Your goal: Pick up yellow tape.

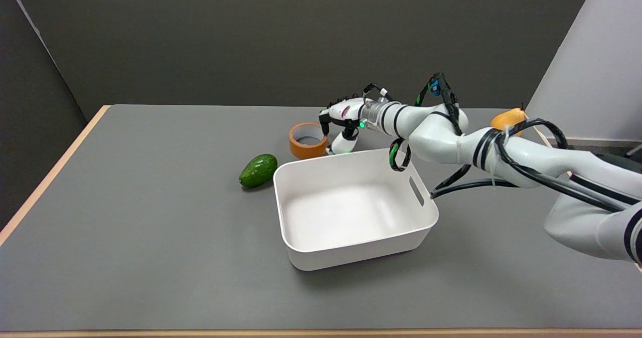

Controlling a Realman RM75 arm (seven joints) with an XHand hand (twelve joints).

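Head view shows a grey matte table (150, 237) with a light wooden edge, standing before a dark grey wall (251, 37); at the right a pale grey panel (592, 67) leans into the room. No brand, label or writing can be read on any thing here.

The yellow-orange roll of tape (307, 140) lies flat on the table, hole upward, behind the far left corner of the white rectangular plastic bin (351, 247) and near it. The white right arm (451, 137) reaches across from the lower right, above the far rim of the bin. Its black-and-white right hand (341, 122) is just beside the tape on the right, fingers (325, 122) bent downward and apart; one dark fingertip is at the rim of the roll, but I cannot tell if it touches. The hand holds nothing.

A dark green avocado (258, 170) lies left of the bin. A small orange fruit (507, 120) sits at the far right, partly hidden by black cables (531, 127).
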